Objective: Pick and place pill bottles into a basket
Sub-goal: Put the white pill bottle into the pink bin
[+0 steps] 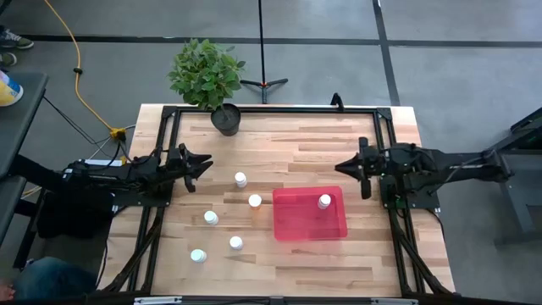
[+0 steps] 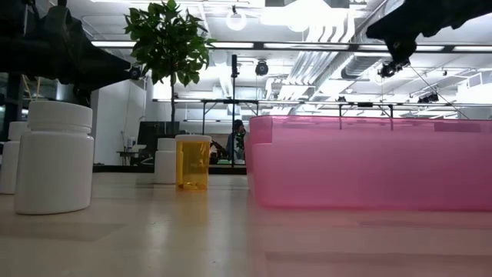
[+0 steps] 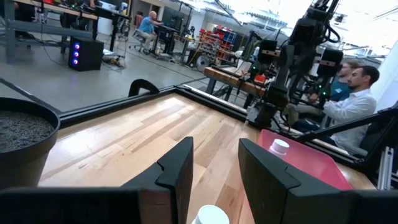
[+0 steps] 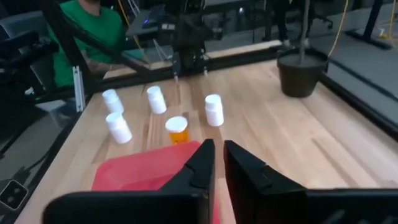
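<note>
High view: the left tool (image 1: 206, 163) hangs over the table (image 1: 288, 258) well left of the red basket (image 1: 296, 222), fingers (image 3: 177, 171) released, empty. The right tool (image 1: 364, 169) is moving just right of the basket's far corner, fingers nearly together, gripping nothing. One pill bottle (image 1: 324, 201) stands inside the basket; five more (image 1: 211, 218) stand left of it. The right wrist view shows the bottle nearest the basket to be amber (image 4: 178, 130) with a white cap.
</note>
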Tool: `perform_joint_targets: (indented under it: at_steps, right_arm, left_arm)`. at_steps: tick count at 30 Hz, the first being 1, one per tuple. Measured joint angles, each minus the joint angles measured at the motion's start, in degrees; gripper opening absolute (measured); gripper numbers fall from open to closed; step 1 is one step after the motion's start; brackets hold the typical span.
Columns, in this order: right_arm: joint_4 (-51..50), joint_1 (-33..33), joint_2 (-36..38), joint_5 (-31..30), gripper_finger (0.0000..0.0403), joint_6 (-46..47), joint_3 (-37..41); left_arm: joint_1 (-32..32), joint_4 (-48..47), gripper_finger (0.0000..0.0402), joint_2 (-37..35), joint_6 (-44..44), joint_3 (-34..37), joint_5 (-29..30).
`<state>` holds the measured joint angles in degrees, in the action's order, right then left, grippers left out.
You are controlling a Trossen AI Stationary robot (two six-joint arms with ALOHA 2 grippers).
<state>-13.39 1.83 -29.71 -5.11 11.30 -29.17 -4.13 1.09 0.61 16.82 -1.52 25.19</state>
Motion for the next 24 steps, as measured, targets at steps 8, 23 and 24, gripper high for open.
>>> perform_joint_targets:
  at_steps: [8, 23, 24]
  right_arm:
    - [-5.65, 0.02, 9.73, -1.49, 0.0005, -0.16, 0.99]
    - [14.28, 0.02, 28.86, -3.42, 0.0002, 3.42, 27.4]
    - [15.84, 0.02, 29.32, -3.09, 0.0001, 3.49, 28.37]
  left_arm:
    - [-0.02, 0.0, 0.0163, -0.01, 0.0, 0.0, 0.02]
    - [0.0, -0.01, 0.0163, 0.3, 0.02, 0.0, -0.04]
    - [-0.02, 0.05, 0.0163, 0.47, 0.02, 0.0, 0.06]
